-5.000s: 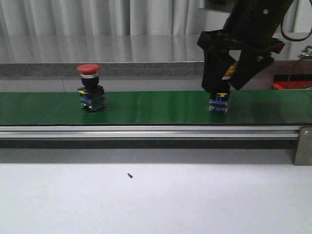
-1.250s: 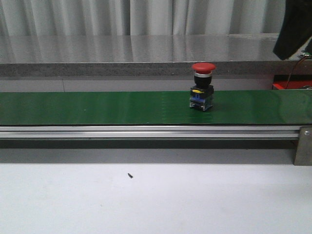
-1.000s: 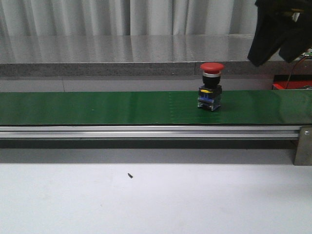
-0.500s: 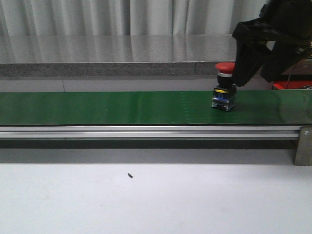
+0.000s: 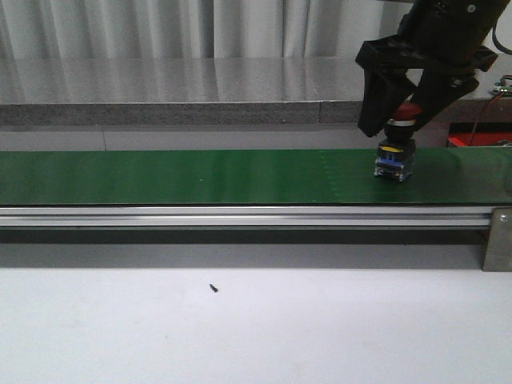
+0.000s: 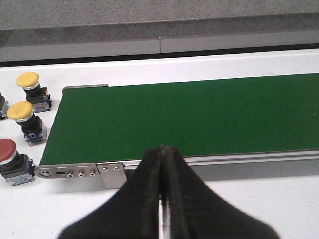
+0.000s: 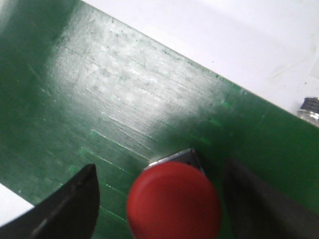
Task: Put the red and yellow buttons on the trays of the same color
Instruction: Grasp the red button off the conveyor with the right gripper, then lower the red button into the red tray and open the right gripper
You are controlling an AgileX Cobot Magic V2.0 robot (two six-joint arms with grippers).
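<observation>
Red button (image 5: 395, 149) stands upright on the green belt (image 5: 200, 176), between the spread fingers of the right end effector (image 5: 404, 120), which straddles its cap without visibly touching. Left end effector (image 6: 162, 199) hangs over the belt's near edge, fingers pressed together, holding nothing.

Backdrop: pale grey pleated curtain (image 5: 160, 28), hanging full width behind the claw (image 5: 400, 120).
Ledge: polished grey stone-look counter (image 5: 176, 84), running beneath the curtain, softly reflecting it; darker speckled front edge.
Worktop (image 5: 256, 328): flat white surface, nearer the camera than the claw and below it; one small dark speck (image 5: 214, 287) on it, well to the claw's left.
Light: even, diffuse, indoor; mild glare on the ledge.
</observation>
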